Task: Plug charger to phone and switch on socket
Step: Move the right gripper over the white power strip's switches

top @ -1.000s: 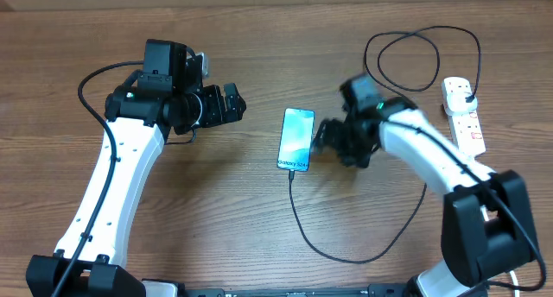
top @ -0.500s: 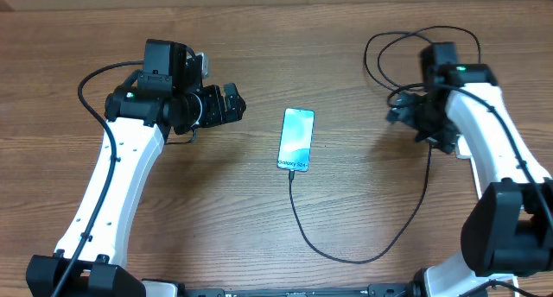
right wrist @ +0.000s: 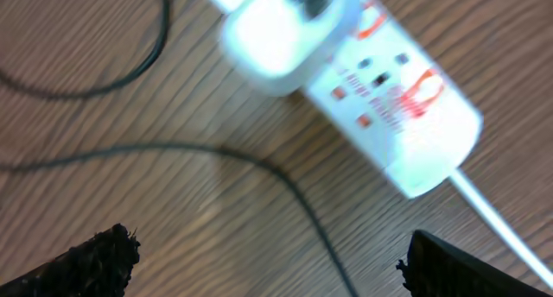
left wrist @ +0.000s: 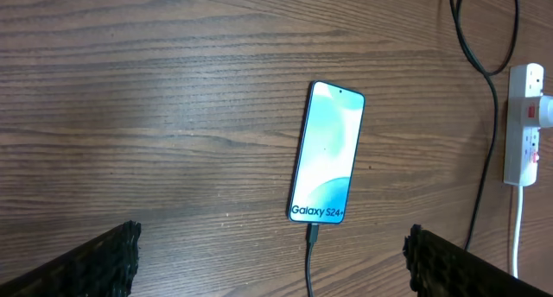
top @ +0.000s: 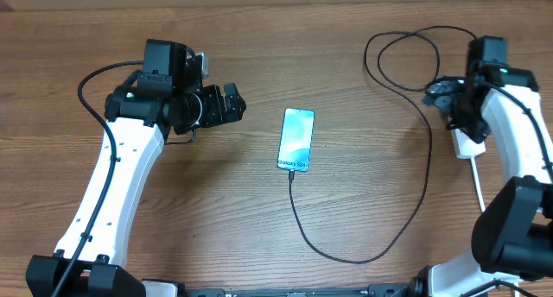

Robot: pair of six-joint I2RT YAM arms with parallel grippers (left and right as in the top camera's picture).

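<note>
- Table (top: 216, 211): wood, carries everything.
- Left arm (top: 121, 167): far-left of centre. Left jaws are spread wide with nothing held, and the phone lies well off to their right.
- Right arm (top: 510, 124): at the right edge, directly over the socket. Right jaws are wide apart and empty.
- Charger (top: 429, 163): the cable leaves the phone's near short edge, loops near, then runs right and far toward the socket. The tip looks seated. The plug end is too blurred to read.
- Socket (left wrist: 524, 124): right side, long axis far-to-near, thick white cord leaving its near end. It sits just ahead of the right jaws, lying diagonal in the right wrist view. The right arm is much the nearer.
- Phone (top: 295, 140): table centre, screen up and lit.
- Red switch marks (right wrist: 415, 94): on the socket's top face. Judgement: only the switch press remains. Cannot tell which mark is the rocker.
</note>
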